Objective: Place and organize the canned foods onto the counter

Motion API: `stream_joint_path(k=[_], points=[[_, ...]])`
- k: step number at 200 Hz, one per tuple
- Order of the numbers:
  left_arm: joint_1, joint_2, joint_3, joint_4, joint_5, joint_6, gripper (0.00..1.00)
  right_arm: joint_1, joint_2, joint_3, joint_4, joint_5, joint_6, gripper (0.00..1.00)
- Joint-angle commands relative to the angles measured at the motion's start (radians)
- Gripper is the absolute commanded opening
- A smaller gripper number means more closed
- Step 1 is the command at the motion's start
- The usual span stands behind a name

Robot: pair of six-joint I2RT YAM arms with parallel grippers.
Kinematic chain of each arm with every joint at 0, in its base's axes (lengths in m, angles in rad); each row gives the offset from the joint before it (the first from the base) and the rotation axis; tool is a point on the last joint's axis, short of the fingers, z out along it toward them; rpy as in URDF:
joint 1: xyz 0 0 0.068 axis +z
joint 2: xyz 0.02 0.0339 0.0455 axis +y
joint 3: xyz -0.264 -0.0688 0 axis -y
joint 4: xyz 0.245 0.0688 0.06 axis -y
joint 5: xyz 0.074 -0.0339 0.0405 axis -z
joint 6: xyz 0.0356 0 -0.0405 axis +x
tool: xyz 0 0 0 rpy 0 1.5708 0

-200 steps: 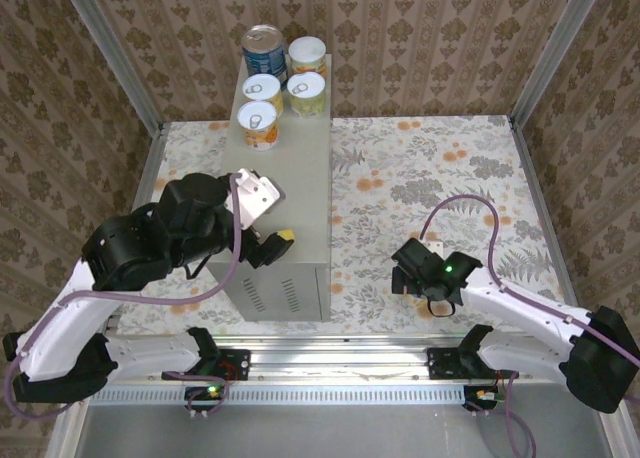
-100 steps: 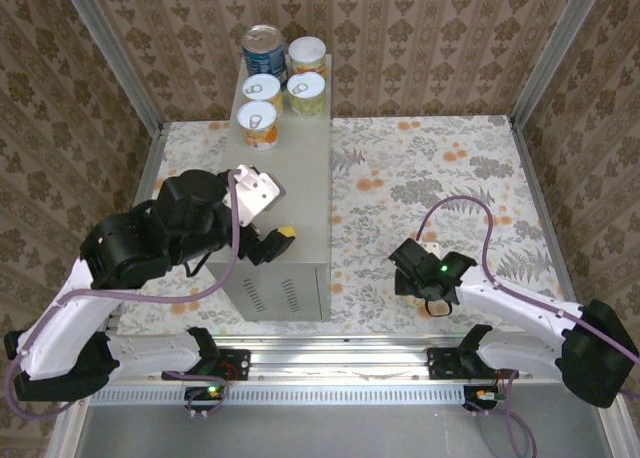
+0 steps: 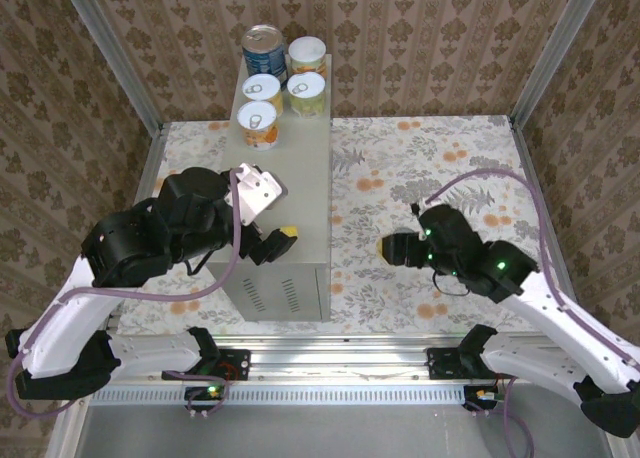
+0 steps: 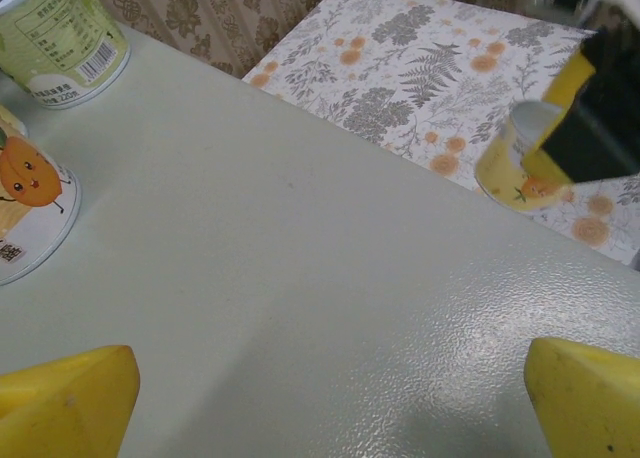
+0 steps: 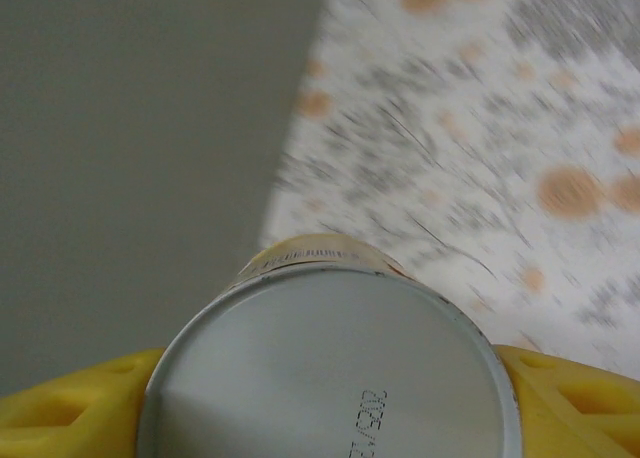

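Right gripper [image 3: 388, 248]: pinches a short orange-labelled tin [image 5: 330, 368] over the floral floor [image 3: 450, 168], beside the tall light-grey metal counter [image 3: 300, 178].
Left gripper [image 4: 325, 403]: spread wide above the counter's bare near end.
Already placed: five tins [image 3: 263, 85], far end.
Next move, judged: lift clear of the edge, then set it upright beside them.

Top external: steep look down from behind arm bases [image 3: 215, 363]. Left wrist: close over counter [image 4: 300, 278] top, facing floral floor [image 4: 420, 58]. Right wrist: tight on a can [image 5: 330, 368], which left wrist also sees.
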State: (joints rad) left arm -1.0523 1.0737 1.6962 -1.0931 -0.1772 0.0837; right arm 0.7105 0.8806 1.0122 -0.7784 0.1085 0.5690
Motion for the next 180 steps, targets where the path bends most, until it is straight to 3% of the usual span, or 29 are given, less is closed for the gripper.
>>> stream_joint_path(k=[1, 36, 86, 180], points=[[-0.002, -0.013, 0.02, -0.005, 0.03, -0.001, 1.0, -0.006, 0.019, 0.171, 0.082, -0.18, -0.107, 0.71], [-0.002, -0.039, 0.007, 0.003, 0.021, -0.015, 1.0, -0.011, 0.128, 0.403, 0.079, -0.377, -0.171, 0.71], [-0.003, -0.107, -0.035, 0.016, -0.048, -0.038, 1.0, -0.009, 0.362, 0.771, -0.067, -0.449, -0.279, 0.71], [-0.001, -0.163, -0.037, -0.051, -0.143, -0.051, 1.0, 0.017, 0.826, 1.432, -0.438, -0.253, -0.38, 0.69]])
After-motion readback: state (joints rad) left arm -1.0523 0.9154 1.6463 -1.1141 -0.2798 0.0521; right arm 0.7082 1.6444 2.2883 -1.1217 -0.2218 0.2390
